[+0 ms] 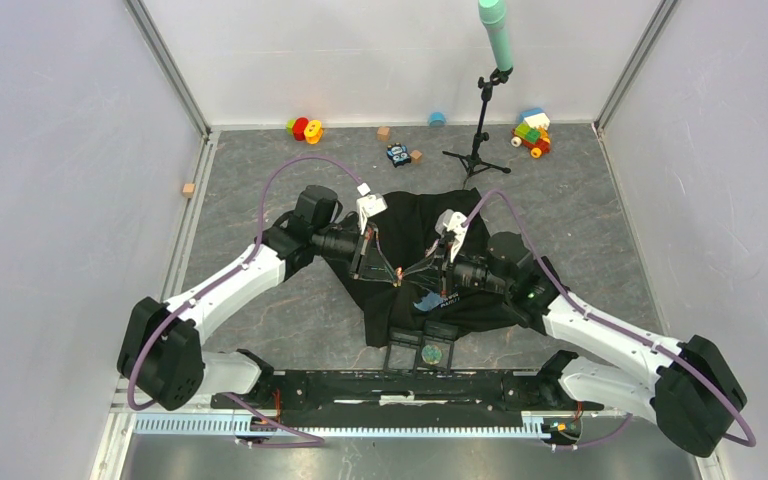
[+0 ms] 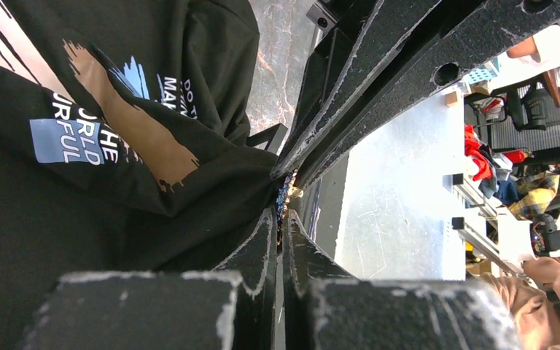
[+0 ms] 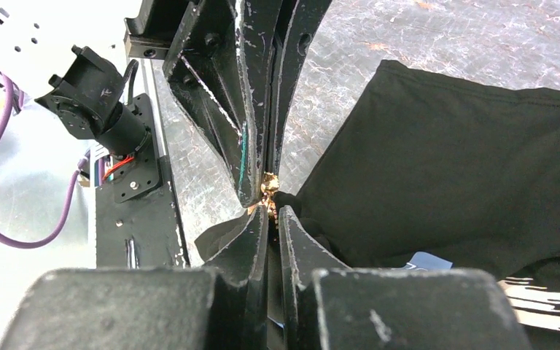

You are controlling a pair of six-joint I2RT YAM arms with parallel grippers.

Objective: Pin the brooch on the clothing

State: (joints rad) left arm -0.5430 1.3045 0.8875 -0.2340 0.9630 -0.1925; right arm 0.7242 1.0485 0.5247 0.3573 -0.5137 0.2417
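The T-shirt point(image 1: 415, 215) lies crumpled on the grey tabletop point(image 1: 260, 190), midway between the two arms; its printed chest faces up and towards the arm bases. Both arms reach in over it and meet tip to tip above the cloth, the left end effector point(image 1: 388, 268) coming from the left and the right end effector point(image 1: 418, 272) from the right, so that their long axes fall nearly on one line.

The brooch point(image 3: 268, 187) shows only as a small gold glint at that meeting point; in the left wrist view it sits in the slit at the left arm's own fingertips point(image 2: 271, 219). The left end effector is clenched, and I judge that it is clenched on the brooch. The right end effector has its jaws drawn almost together, with only a thin slit between them; whether they nip the pin, a fold of cloth or nothing is too small to tell.

The relation that matters is this: the brooch lies just off the right arm's tips, straight ahead along that arm's axis, with the black fabric touching or just beneath both sets of tips and spreading away to one side. The left arm is the nearer, since it has the brooch. The brooch's own long axis is too small to read, so the pin's angle to the cloth is uncertain; the fastening does not look finished.
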